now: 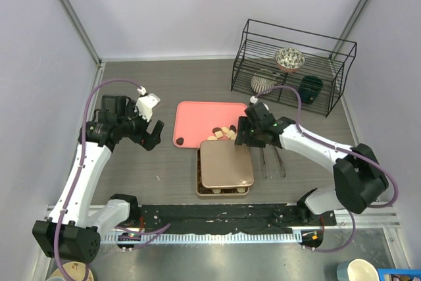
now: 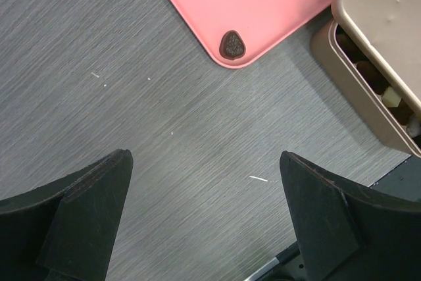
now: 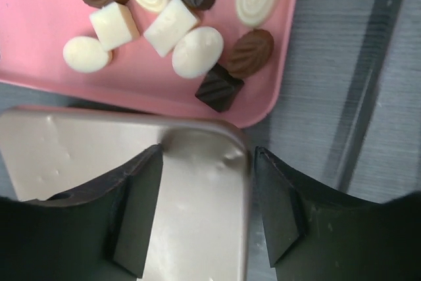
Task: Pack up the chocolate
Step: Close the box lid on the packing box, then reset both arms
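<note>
Step in hand, judged: getting the lid square on the box to close it. Right claw (image 3: pixel 207 162) low over far right corner of flat gold-brown lid (image 3: pixel 79 156). Jaws part-way apart, one finger over the lid, the other just off its right edge, nothing clamped. Lid lying on gold-brown gridded box (image 1: pixel 198 179), slightly skewed, a few filled cells showing along one side.

Left claw (image 2: pixel 204 159) wide open and empty, hovering over bare grey wood-grain bench (image 2: pixel 99 64), left of flat pink plastic tray (image 1: pixel 197 120).

Bite-sized chocolates (image 3: pixel 170 25), dark brown, mid-brown and cream-white, in leaf, oval and square shapes: loose cluster on near right corner of tray, just beyond lid's far edge. One lone dark chocolate (image 2: pixel 231 44) on near left corner of tray. Most of the job looks done.

Next move, judged: push on lid's edge, set it square on the box. Any low swing toward the far side risks sweeping the cluster. Thin metal tongs (image 1: pixel 273 162) lying just right of box, so claw needs to miss them. After that, lid stays on and loose candies stay on the tray.
</note>
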### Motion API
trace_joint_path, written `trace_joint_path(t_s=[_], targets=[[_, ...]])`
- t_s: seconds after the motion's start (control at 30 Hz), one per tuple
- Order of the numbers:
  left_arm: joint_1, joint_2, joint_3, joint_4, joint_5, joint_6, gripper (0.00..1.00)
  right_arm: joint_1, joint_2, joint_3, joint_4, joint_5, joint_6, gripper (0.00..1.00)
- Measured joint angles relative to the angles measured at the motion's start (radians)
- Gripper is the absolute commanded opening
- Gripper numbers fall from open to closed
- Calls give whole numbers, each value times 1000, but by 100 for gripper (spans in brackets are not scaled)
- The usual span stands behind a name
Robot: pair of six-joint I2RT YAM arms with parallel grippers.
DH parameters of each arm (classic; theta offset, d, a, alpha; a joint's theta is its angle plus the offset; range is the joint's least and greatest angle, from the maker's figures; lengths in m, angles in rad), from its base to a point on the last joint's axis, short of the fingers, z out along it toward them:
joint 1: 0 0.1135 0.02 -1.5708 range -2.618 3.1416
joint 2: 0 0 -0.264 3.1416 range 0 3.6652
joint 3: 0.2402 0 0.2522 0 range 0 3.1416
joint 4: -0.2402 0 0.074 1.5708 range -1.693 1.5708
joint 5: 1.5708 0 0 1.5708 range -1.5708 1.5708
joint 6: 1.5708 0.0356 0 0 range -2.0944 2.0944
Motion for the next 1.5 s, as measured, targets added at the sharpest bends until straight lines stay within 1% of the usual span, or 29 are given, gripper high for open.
trace_joint_path(t_s=[0.13,0.23,0.43,0.7,0.97,1.07,1.1,1.13,1.17,1.23,1.3,1.4,1.5], targets=[[0,-11,-10,0,0,6,100,51,58,31,37,78,32,58],[0,-29,-23,0,-1,19,100,64,59,32,46,127,48,57],[0,-45,-43,2,0,22,100,83,49,26,46,174,97,55],[0,-45,-56,5,0,22,100,184,-53,-42,27,216,167,53],[0,-45,-90,16,0,22,100,234,-160,-77,-18,238,220,52],[0,-45,-90,19,0,22,100,240,-176,-76,-36,241,224,58],[0,-45,-90,21,-1,22,100,243,-180,-73,-50,243,222,74],[0,-45,-90,25,-4,21,100,244,-182,-66,-63,246,220,95],[0,-45,-90,26,-8,20,100,246,-182,-42,-91,251,201,100],[0,-45,-90,29,-18,15,100,250,-182,-6,-119,260,178,99],[0,-42,-90,31,-29,0,100,256,-181,70,-163,281,133,100],[0,-31,-90,31,-47,-25,100,262,-181,183,-167,323,59,100],[0,-22,-90,32,-68,-57,100,263,-184,234,-161,362,3,99]])
